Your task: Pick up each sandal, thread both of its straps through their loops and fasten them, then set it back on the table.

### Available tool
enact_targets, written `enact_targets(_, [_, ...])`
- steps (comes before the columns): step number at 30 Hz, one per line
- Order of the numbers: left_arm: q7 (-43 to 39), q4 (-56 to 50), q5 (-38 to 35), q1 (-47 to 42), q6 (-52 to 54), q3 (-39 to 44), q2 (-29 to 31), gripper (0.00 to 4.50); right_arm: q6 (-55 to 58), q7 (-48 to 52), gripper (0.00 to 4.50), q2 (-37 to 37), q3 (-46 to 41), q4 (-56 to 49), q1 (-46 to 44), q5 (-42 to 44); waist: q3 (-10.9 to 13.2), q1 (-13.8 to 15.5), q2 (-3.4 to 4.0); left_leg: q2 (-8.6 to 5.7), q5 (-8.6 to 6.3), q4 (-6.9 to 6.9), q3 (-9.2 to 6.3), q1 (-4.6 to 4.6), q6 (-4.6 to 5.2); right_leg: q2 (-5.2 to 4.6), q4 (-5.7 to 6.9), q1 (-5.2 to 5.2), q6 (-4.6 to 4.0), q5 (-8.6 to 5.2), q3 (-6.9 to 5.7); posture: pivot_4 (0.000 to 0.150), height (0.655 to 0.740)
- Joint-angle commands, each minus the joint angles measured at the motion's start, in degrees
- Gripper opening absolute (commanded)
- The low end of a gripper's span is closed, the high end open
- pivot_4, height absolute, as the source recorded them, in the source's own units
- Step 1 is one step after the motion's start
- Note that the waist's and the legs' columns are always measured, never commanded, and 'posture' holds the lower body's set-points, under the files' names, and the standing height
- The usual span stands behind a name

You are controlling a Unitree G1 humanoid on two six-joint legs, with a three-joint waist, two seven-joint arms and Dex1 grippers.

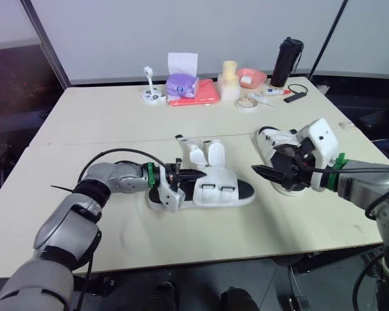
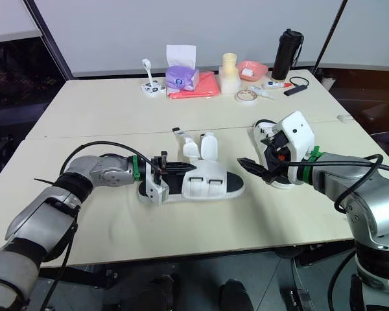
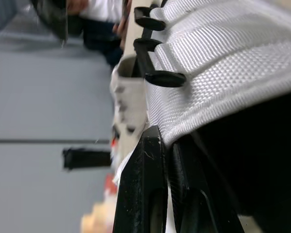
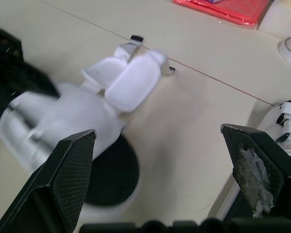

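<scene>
Left end effector [image 1: 172,178]: pinching edge of white upper on centre sandal [image 1: 211,191], which lies on desk [image 1: 117,123] with straps loose. Right end effector [image 1: 271,170]: spread, beside second sandal [image 1: 272,139]. Step, judged: securing the sandal; next, take a strap tip.

left arm bent inward | left gripper [image 1: 175,176] pinched on sandal [image 1: 215,192] | right gripper [image 4: 157,136] spread wide (raised)

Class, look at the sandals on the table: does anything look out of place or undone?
Yes. The centre sandal, gripped at the edge of its white upper by the left end effector, has two strap flaps splayed loose on its far side rather than fastened down.
</scene>
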Motion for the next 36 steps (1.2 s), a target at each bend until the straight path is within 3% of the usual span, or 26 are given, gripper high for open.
enact_targets(1, [4.37, -0.8, 2.48, -0.07, 5.21, -0.51, 0.5, 0.06, -1.63, -0.46, 4.5, -0.01, -0.06, -1.51, -0.59, 0.61, 0.0, 0.0, 0.0, 0.0, 0.0, -0.01, 0.0, 0.0, 0.01, 0.0, 0.0, -0.01, 0.0, 0.0, 0.0, 0.15, 0.74])
enact_targets(13, [7.65, -1.23, 4.34, 1.61, 5.34, -5.85, -0.39, 0.06, -3.08, -0.93, 4.5, -0.18, 2.04, -0.71, -0.75, 0.51, -0.04, 0.18, 0.04, -0.01, -0.02, 0.05, 0.0, 0.0, 0.02, 0.0, 0.0, 0.05, 0.01, 0.0, 0.0, 0.15, 0.74])
enact_targets(27, [-9.26, 3.31, -10.74, 4.19, -7.09, -5.07, -0.86, 0.06, -3.29, -1.51, 4.5, -0.1, 2.66, -1.04, -0.25, 0.65, -0.12, -0.19, 0.14, 0.0, -0.07, 0.03, 0.01, 0.0, 0.08, -0.01, -0.03, 0.03, 0.0, 0.0, 0.01, 0.15, 0.74])
enact_targets(34, [-16.55, 3.74, -15.49, 5.01, -7.29, -4.22, -1.32, 3.66, -3.78, -1.67, 4.5, -0.05, 3.05, -0.69, -0.37, 0.4, -0.11, -0.03, 0.14, 0.01, -0.08, 0.04, 0.01, 0.0, 0.1, -0.01, -0.04, 0.04, 0.0, 0.0, 0.01, 0.15, 0.74])
enact_targets(36, [-16.43, 3.01, -15.44, 5.15, -6.77, -3.68, -1.11, 4.47, -3.9, -1.67, 4.5, -0.06, 3.14, -0.63, -0.4, 0.37, -0.12, -0.01, 0.14, 0.0, -0.08, 0.06, 0.01, 0.01, 0.1, -0.01, -0.04, 0.06, 0.0, 0.0, 0.01, 0.15, 0.74])
